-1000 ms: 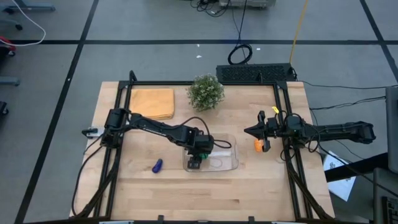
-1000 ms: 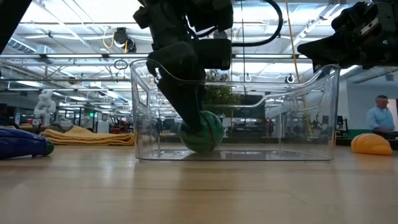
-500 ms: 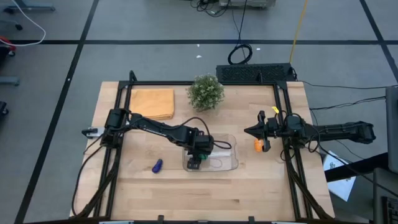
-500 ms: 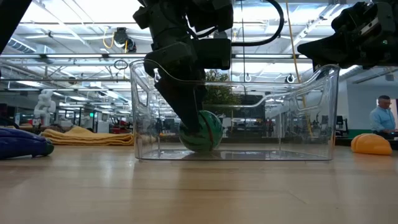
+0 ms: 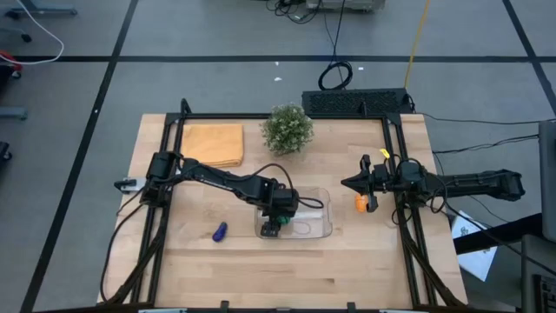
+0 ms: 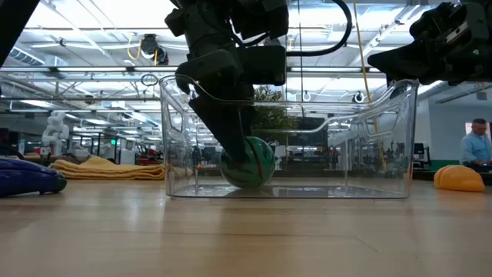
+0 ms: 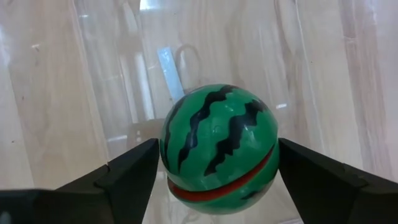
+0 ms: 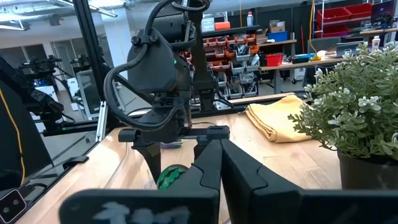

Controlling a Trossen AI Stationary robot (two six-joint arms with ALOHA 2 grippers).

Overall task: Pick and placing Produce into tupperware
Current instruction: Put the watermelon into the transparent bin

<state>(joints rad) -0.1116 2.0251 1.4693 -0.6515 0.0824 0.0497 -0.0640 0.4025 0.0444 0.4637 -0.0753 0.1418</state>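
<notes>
Watermelon ball (image 7: 219,148) between left gripper (image 5: 274,229) fingers, inside tupperware (image 5: 318,228) near table's middle — risks rolling or dragging out on withdrawal. Right gripper (image 5: 360,184) narrow — idle by right edge.

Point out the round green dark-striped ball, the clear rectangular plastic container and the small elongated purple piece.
Round green dark-striped ball (image 7: 219,148): left wrist view, middle of its striped face.
Clear rectangular plastic container (image 6: 384,138): low view, bare side wall.
Small elongated purple piece (image 5: 220,230): high view, its middle.

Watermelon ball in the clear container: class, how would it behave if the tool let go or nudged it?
The watermelon ball is round and smooth, so it would probably roll. The container's walls should stop it. The left tool flanks it; a touch looks likely to shift it.
</notes>
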